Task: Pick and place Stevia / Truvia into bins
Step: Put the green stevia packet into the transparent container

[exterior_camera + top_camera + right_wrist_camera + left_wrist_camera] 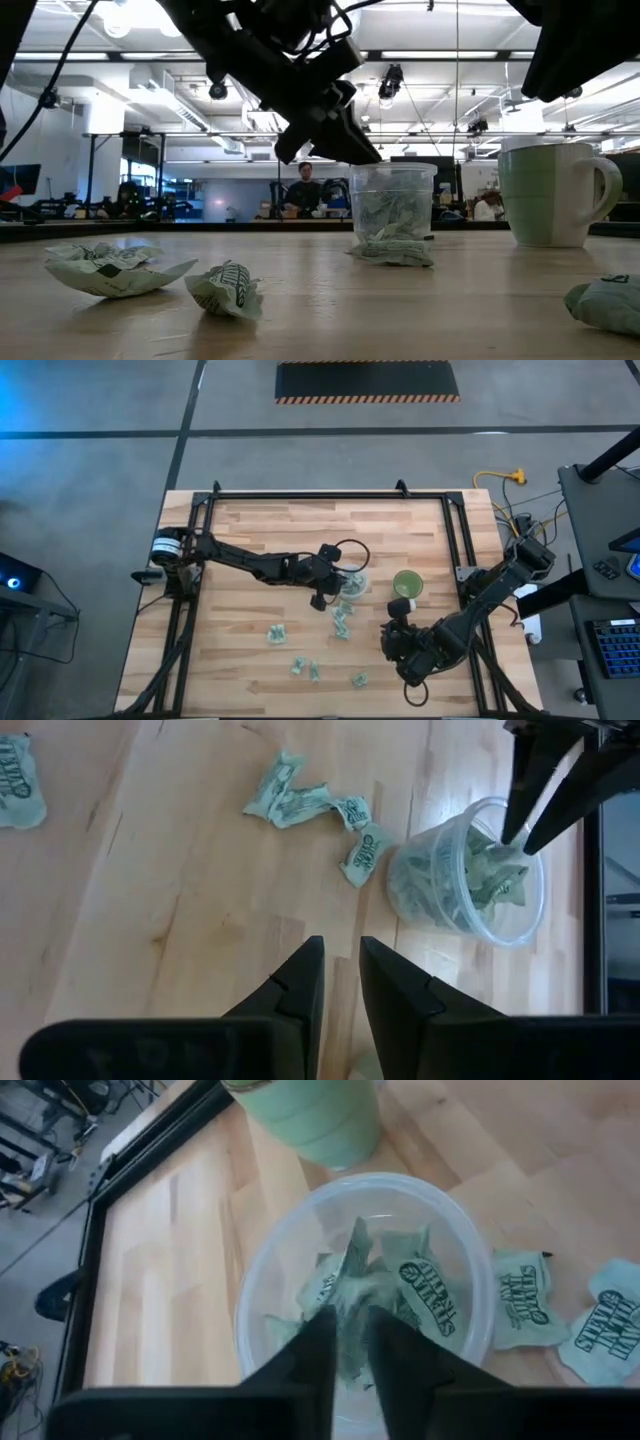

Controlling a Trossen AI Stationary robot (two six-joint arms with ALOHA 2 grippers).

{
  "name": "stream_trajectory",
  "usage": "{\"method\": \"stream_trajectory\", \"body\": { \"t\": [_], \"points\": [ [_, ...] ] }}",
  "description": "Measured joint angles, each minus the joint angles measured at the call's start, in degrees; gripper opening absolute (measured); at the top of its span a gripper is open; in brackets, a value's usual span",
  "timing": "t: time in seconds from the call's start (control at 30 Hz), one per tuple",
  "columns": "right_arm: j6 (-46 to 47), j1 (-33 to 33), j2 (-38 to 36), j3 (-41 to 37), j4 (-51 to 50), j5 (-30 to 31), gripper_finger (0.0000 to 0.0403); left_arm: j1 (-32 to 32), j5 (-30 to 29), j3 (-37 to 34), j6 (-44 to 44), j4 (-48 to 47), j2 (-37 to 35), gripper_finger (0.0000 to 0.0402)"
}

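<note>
A clear plastic cup (354,582) stands mid-table with several pale green sachets inside (430,1280). A green cup (408,585) stands just right of it. Loose sachets lie on the wood by the clear cup (343,615) and nearer the front edge (275,632) (358,680). My left gripper (350,1342) hangs over the clear cup's mouth, pointing down into it, shut on a sachet (356,1270). It also shows in the right wrist view (522,842). My right gripper (340,970) hovers above bare wood near the front right (393,632), shut and empty, with only a slit between its fingers. My left gripper pinches a crumpled sachet by its upper part (352,1315) between its two fingers, from above and pointing down into the clear cup. The sachet hangs inside the cup's rim, its lower part among the other sachets. I cannot tell whether it rests on them.
Two sachets (110,268) (228,290) lie toward the near left in the low view, and one (395,252) lies against the clear cup's foot. A black rail frame (455,540) runs round the table. People sit in the room beyond the table (303,190).
</note>
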Motion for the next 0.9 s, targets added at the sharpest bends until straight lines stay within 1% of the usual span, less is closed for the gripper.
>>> {"method": "stream_trajectory", "body": {
  "t": [0.23, 0.37, 0.5, 0.57, 0.67, 0.77, 0.9],
  "points": [
    [0.2, -0.2, 0.0, -0.3, 0.6, 1.1, 0.0057, 0.0, -0.3, 0.3, -0.2, 0.3, -0.8, 0.0141],
    [-1.8, -0.8, 0.0, -1.7, 6.0, 1.2, 0.0057, -0.5, -0.6, 0.3, -4.1, -0.7, -3.1, 0.0176],
    [-8.1, -2.2, 0.0, -5.1, 17.9, 0.9, 0.0057, -2.2, -0.7, 0.3, -9.2, -8.7, -6.7, 0.0186],
    [-11.8, -3.0, 0.0, -6.9, 24.1, -0.6, 0.0057, -3.5, -0.7, -0.2, -12.9, -14.4, -8.7, 0.0187],
    [-16.3, -5.0, 0.0, -9.2, 32.3, -6.8, 0.0057, -5.7, -0.7, -1.2, -18.9, -19.5, -11.2, 0.0187],
    [-17.8, -7.5, 0.0, -11.2, 39.6, -12.9, 0.0057, -8.4, -0.6, -2.8, -24.8, -23.3, -13.0, 0.0187],
    [-17.6, -11.2, 0.6, -14.0, 47.1, -17.3, 0.0057, -11.5, -0.6, -5.2, -29.7, -24.2, -14.2, 0.0187]
  ]
}}
